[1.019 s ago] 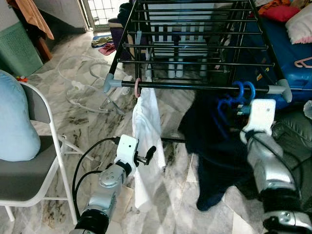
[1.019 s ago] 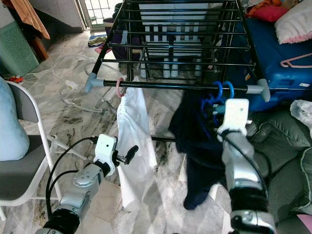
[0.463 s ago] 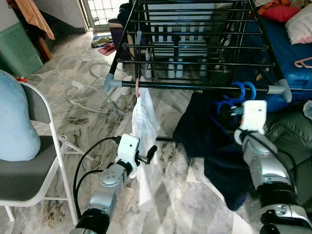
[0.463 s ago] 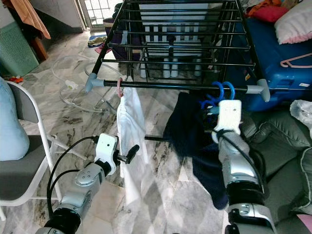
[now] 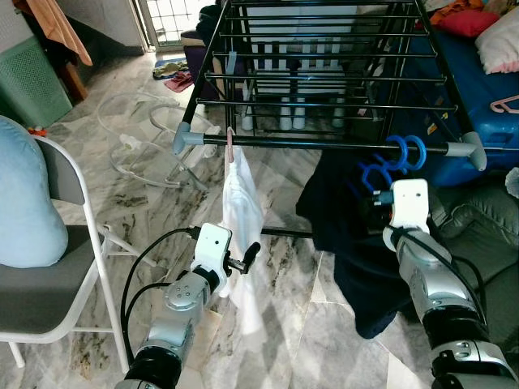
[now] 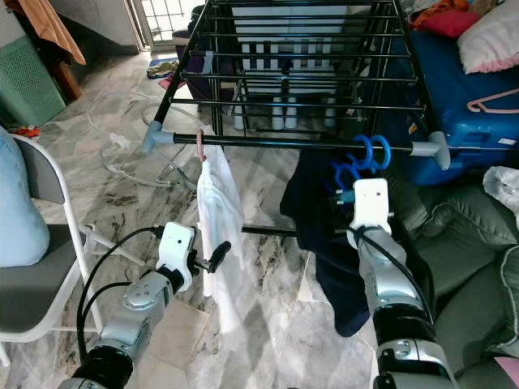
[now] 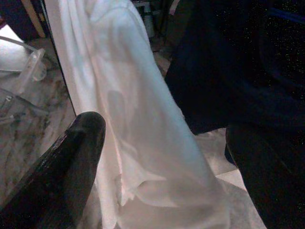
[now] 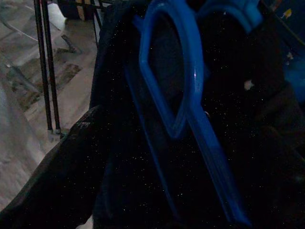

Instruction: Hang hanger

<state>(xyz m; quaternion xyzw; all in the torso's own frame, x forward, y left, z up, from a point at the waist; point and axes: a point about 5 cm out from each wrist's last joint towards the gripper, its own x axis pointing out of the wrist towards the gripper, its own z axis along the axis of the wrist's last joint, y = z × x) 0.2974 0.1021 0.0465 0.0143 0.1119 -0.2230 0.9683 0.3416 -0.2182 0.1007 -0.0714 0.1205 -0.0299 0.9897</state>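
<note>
A black drying rack (image 5: pixel 324 144) stands ahead on the marble floor. On its front rail hang a white shirt (image 5: pixel 243 219) on a pink hanger (image 5: pixel 230 146) and two blue hanger hooks (image 5: pixel 404 151). A dark navy garment (image 5: pixel 357 243) droops from a blue hanger (image 8: pixel 181 95). My right gripper (image 5: pixel 375 194) is just below the rail, against the blue hanger and dark cloth; its grip is hidden. My left gripper (image 5: pixel 248 256) is open, low beside the white shirt (image 7: pixel 143 119), which shows between the two black fingers (image 7: pixel 62 176).
A folding chair (image 5: pixel 73 267) with a pale blue cushion stands at the left. Cables and a fan guard (image 5: pixel 138 138) lie on the floor left of the rack. A blue case (image 5: pixel 486 89) with a pink hanger (image 5: pixel 504 103) and dark upholstery (image 5: pixel 486 219) crowd the right.
My right arm has drawn back down and to the left from the rail. The dark garment and the white shirt have swung and changed shape. The left arm has stayed put.
</note>
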